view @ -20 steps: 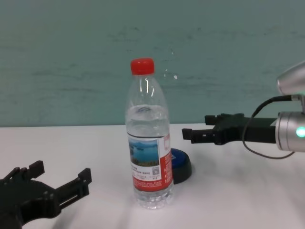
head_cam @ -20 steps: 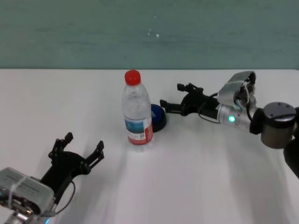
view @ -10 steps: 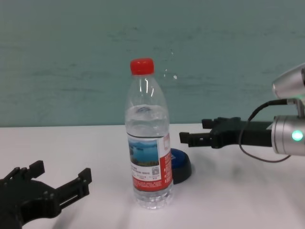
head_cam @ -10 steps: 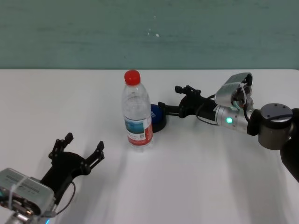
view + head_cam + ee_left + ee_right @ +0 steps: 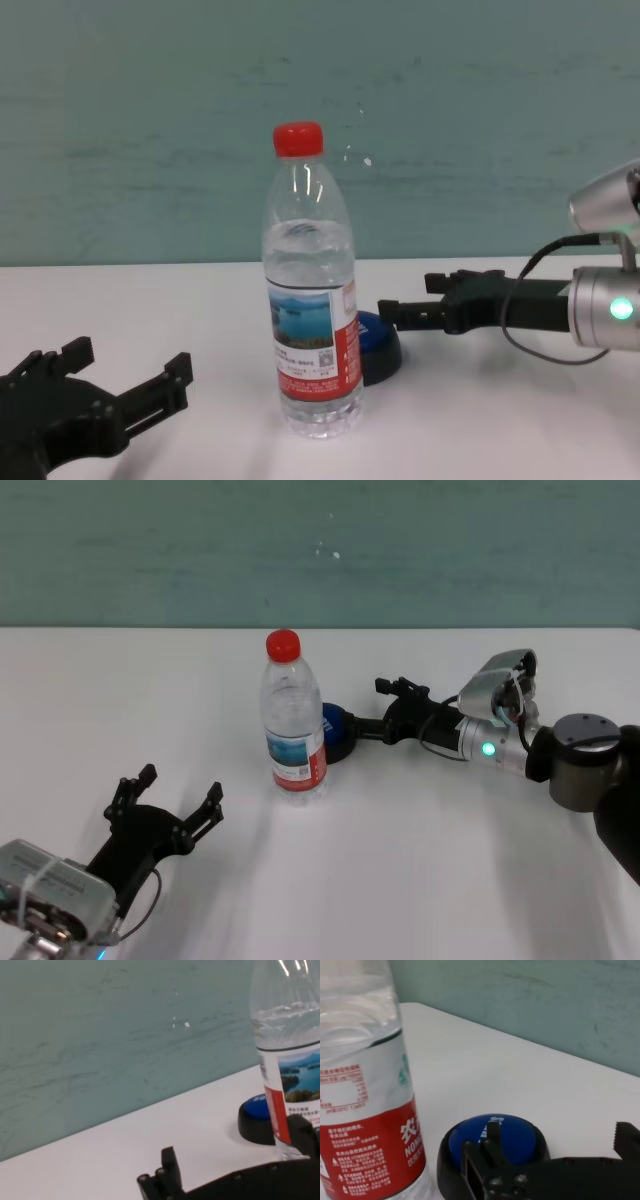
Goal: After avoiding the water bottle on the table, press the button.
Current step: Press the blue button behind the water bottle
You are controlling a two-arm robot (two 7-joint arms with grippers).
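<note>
The water bottle (image 5: 295,720) stands upright on the white table (image 5: 430,860), with its red cap (image 5: 284,645) on. The blue button (image 5: 336,732) on its black base sits just behind and right of the bottle, partly hidden by it. My right gripper (image 5: 368,706) is open and reaches in low from the right. One finger (image 5: 492,1142) is at the button's dome (image 5: 492,1132), and I cannot tell if it touches. The bottle (image 5: 365,1085) stands apart beside it. My left gripper (image 5: 180,783) is open and empty, parked near the table's front left.
A teal wall (image 5: 320,550) runs behind the table's far edge. In the chest view the bottle (image 5: 310,330) stands between my left gripper (image 5: 128,360) and the button (image 5: 382,345), with my right gripper (image 5: 410,297) beyond.
My right gripper has moved lower, beside the button's dome. The bottle, the button and the left arm have not moved.
</note>
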